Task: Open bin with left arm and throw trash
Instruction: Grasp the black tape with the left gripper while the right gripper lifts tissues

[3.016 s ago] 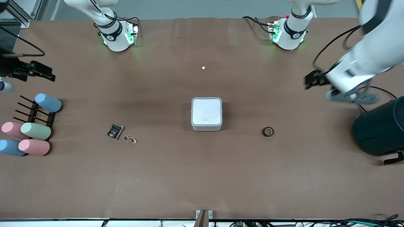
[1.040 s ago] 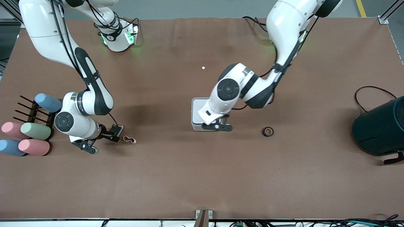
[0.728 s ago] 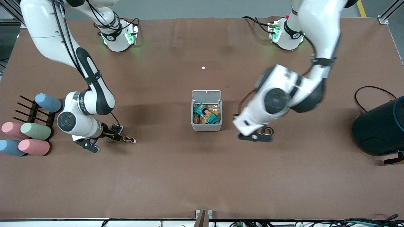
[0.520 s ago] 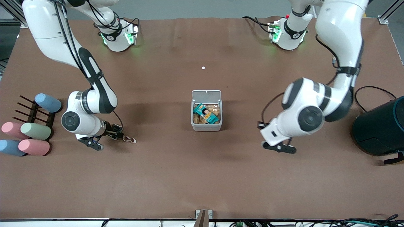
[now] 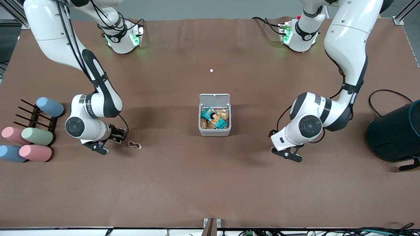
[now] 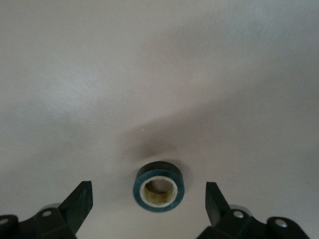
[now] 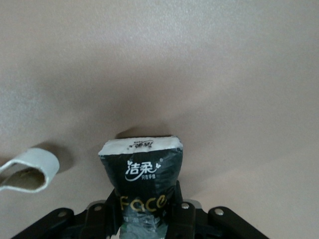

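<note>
The bin [image 5: 215,132] stands mid-table with its lid [image 5: 214,98] raised; snack wrappers lie inside. My left gripper [image 5: 281,141] is low over the table toward the left arm's end. It is open, with the dark tape roll [image 6: 158,186] flat on the table between its fingers [image 6: 79,199], untouched. The arm hides the roll in the front view. My right gripper [image 5: 117,136] is shut on the black foil packet [image 5: 120,132], which also shows in the right wrist view [image 7: 142,169]. The whitish rubber band [image 5: 134,144] lies beside it.
Pastel cylinders [image 5: 36,136] lie on and around a dark rack [image 5: 31,114] at the right arm's end. A large dark teal cylinder [image 5: 395,132] with a cable sits at the left arm's end. A small white dot [image 5: 211,70] lies farther from the camera than the bin.
The bin's lid went from shut to raised. My left arm swung from the bin to the tape roll and lowered over it. My right gripper closed on the packet.
</note>
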Available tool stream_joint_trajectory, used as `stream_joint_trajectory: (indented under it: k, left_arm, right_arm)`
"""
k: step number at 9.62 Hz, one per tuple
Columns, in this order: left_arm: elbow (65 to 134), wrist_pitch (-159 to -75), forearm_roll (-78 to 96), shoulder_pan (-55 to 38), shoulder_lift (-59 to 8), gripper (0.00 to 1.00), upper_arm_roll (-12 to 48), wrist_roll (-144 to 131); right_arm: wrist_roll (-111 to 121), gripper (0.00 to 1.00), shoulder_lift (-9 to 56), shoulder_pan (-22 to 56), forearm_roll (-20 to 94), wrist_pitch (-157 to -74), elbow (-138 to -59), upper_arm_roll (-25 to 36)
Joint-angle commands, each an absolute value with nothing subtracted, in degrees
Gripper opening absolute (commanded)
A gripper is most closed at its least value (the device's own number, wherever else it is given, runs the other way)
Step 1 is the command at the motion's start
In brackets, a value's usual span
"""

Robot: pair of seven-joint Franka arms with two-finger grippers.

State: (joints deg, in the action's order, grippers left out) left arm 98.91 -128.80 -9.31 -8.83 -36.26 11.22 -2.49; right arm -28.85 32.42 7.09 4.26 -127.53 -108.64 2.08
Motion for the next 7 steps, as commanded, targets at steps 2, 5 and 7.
stream_joint_trajectory:
  k: [2, 5, 7]
  left_arm:
    - [107.6, -137.3, -10.2, -8.0, -34.3, 1.0, 11.4, -2.8]
    - [109.6, -139.9, -10.6, -7.2, -34.4, 0.89, 11.4, -2.4]
    - [109.4, -139.5, -10.6, -7.0, -34.2, 0.07, 11.6, -2.8]
  right_arm:
    - [-42.6, 0.02, 27.2, 12.4, 12.3, -110.5, -97.0, 2.0]
    - [-70.6, 0.03, 29.2, 24.5, 15.0, -117.3, -89.0, 2.1]
    - [-89.3, 0.04, 33.2, 30.8, 15.1, -126.0, -86.4, 2.1]
